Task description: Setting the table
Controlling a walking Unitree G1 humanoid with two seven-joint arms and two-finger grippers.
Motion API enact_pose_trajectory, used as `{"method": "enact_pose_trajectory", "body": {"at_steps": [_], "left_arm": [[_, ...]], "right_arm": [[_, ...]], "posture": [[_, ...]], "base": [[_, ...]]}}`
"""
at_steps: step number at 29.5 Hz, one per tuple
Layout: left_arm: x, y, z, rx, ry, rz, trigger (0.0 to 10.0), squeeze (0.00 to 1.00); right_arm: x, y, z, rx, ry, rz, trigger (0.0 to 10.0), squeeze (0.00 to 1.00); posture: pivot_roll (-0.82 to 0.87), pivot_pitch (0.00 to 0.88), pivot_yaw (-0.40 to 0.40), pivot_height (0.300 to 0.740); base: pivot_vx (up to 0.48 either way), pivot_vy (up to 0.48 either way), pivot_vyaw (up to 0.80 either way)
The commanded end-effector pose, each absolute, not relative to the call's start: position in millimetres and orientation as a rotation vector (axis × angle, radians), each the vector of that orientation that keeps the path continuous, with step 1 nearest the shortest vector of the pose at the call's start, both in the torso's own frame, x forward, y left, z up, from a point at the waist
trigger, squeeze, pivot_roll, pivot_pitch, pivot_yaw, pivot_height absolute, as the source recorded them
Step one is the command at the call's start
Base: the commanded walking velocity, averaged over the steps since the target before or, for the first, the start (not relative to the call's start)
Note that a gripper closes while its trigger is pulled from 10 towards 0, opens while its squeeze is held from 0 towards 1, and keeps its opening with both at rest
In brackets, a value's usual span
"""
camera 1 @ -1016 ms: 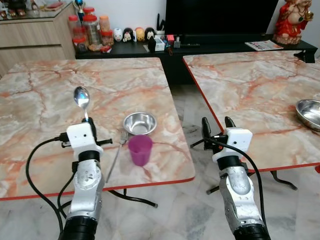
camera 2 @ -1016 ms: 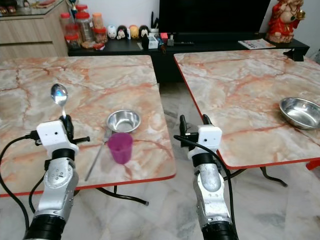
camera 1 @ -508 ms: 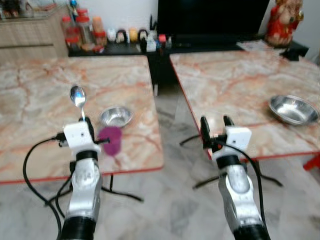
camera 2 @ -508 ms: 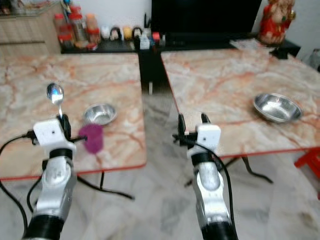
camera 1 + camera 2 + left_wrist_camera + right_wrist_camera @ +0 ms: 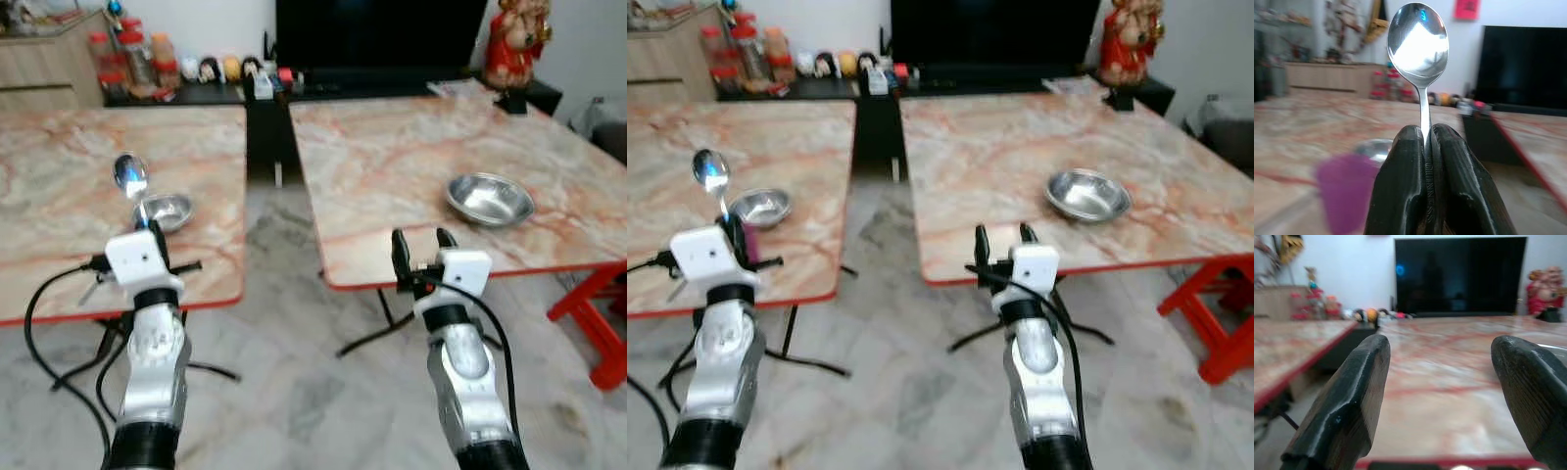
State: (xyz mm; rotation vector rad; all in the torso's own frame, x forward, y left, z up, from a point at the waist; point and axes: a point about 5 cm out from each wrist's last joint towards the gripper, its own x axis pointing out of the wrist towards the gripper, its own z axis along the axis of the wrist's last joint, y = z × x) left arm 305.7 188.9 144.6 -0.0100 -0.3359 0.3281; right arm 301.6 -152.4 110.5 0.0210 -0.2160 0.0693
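The left gripper (image 5: 1425, 147) pinches the handle of a shiny steel spoon (image 5: 1419, 49), bowl upright, above the near edge of the left marble-topped table (image 5: 59, 186) — beside a small steel bowl (image 5: 165, 210). The right gripper (image 5: 419, 245) hangs spread wide before the right marble table (image 5: 411, 166), where a larger steel bowl (image 5: 489, 199) sits.

A black TV (image 5: 380, 34) is set against the far wall above a dark low cabinet (image 5: 323, 93). A red figurine (image 5: 511, 41) is seen at its right end, jars (image 5: 127, 61) at its left. A red stool (image 5: 593, 323) stands on the marble floor (image 5: 294, 382).
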Motion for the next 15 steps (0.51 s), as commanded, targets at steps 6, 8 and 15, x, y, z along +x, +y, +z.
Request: {"method": "enact_pose_trajectory", "body": {"at_steps": [6, 8, 15], "left_arm": [[304.6, 182.5, 130.8, 0.001, -0.266, 0.277, 10.0, 0.00], [303.9, 180.3, 118.0, 0.012, -0.210, 0.248, 10.0, 0.00], [276.1, 200.2, 55.8, -0.031, 0.040, 0.275, 10.0, 0.00]], "right_arm": [[303.5, -150.3, 110.9, 0.052, -0.210, 0.063, 10.0, 0.00], [303.7, -150.8, 109.2, 0.057, -0.203, 0.062, 10.0, 0.00], [296.0, -157.7, 85.6, 0.106, -0.110, 0.018, 10.0, 0.00]], "posture": [[-0.03, 0.000, -0.013, 0.740], [-0.03, 0.000, -0.013, 0.740], [-0.03, 0.000, -0.002, 0.740]], "base": [[0.000, -0.307, 0.00], [0.000, 0.000, 0.00], [0.000, 0.000, 0.00]]}}
